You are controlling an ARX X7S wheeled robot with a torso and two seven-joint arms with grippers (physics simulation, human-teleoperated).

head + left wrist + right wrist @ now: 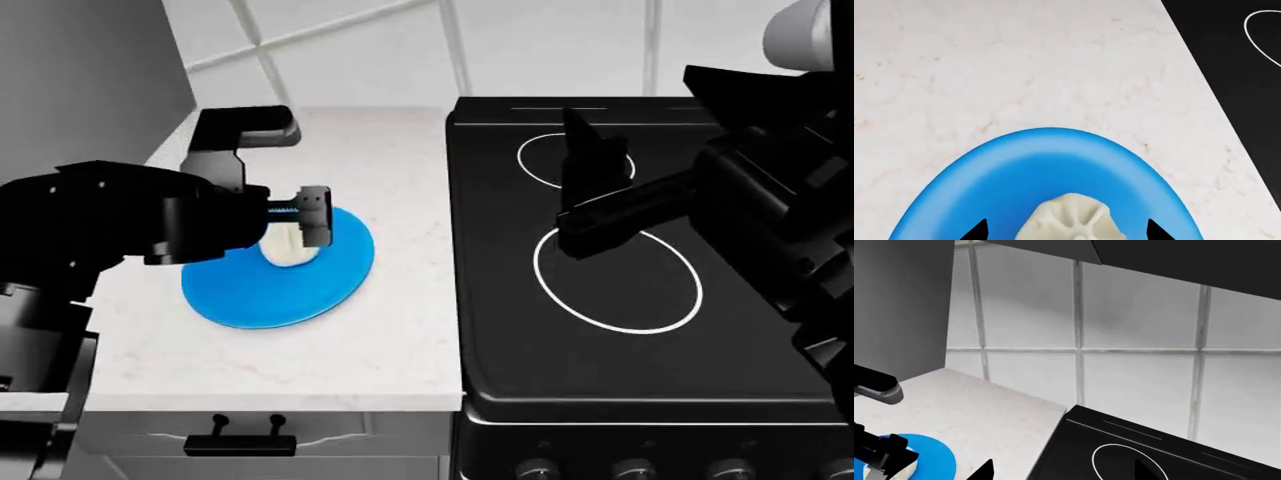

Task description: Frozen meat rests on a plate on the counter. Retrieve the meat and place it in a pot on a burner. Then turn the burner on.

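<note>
no readable text, labels, brands or numbers anywhere. the cooktop point(627, 330) carries only plain white ring outlines, no lettering. the knobs point(634, 468) along its front edge show no legible markings. the plate point(254, 295), counter point(387, 340) and wall tiles point(1141, 380) are unmarked.

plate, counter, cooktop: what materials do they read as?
Plate: smooth, uniform bright blue, soft sheen; could be glazed ceramic or plastic. Counter: white with faint veining and specks, a marble-like stone look, matte. Cooktop: flat black surface with thin white ring markings, most likely glass.
</note>
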